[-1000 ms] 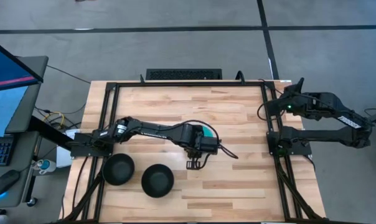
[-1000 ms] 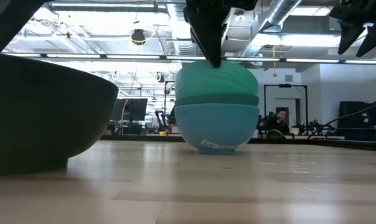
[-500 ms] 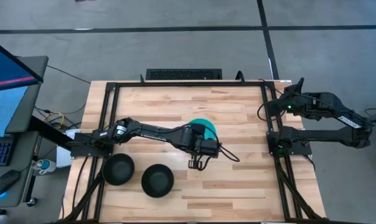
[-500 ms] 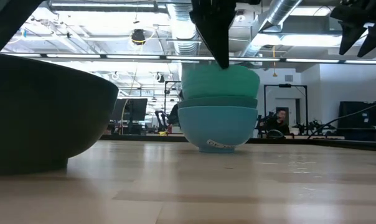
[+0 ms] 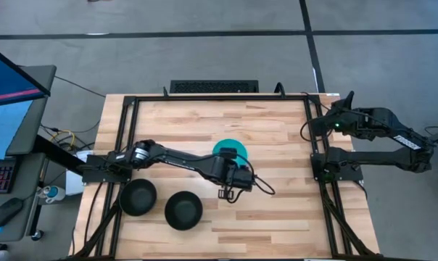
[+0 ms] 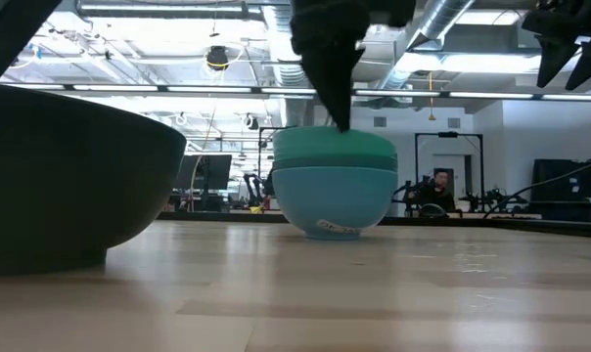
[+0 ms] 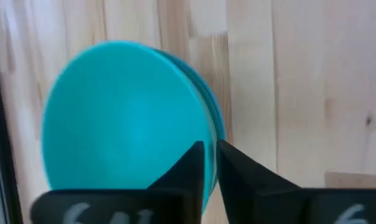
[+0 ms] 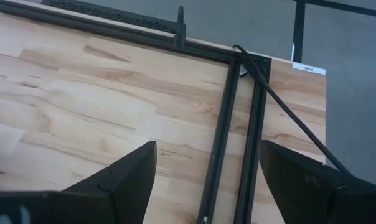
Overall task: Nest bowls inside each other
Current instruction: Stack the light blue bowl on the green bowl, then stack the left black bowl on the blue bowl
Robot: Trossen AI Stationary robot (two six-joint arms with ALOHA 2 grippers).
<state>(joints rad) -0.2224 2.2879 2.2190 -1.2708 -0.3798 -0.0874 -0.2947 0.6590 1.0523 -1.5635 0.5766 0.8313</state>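
Note:
A nested stack of teal and light blue bowls (image 5: 226, 150) (image 6: 335, 191) stands on its base near the table's middle. My left gripper (image 5: 230, 164) (image 7: 210, 149) reaches over the stack's near side and is shut on the top teal bowl (image 7: 119, 118). Two matte black bowls (image 5: 138, 197) (image 5: 183, 210) sit upright and apart near the table's near-left edge; one fills the low view's left side (image 6: 70, 186). My right gripper (image 5: 328, 119) (image 8: 206, 146) waits open above the table's far right edge. My left gripper pinches the top teal bowl's rim (image 7: 208, 127) on the near side of the stack, one finger (image 7: 191, 165) inside the bowl and the other (image 7: 238, 174) outside. The fingers come from above, pointing down (image 6: 337, 115). The bowl sits low in the stack, about level.
A black metal frame (image 5: 204, 98) runs around the wooden tabletop (image 5: 277, 210). Bare wood lies right of the stack and along the near right part. A monitor and keyboard stand off the table's left side (image 5: 9, 94). A person shows far off in the room (image 6: 434, 186).
The left gripper has come down and shifted slightly toward the table's left, staying shut on the top teal bowl. That bowl stood high and tilted above the stack; it now sits lower and nested in the bowls beneath. The right arm has kept still.

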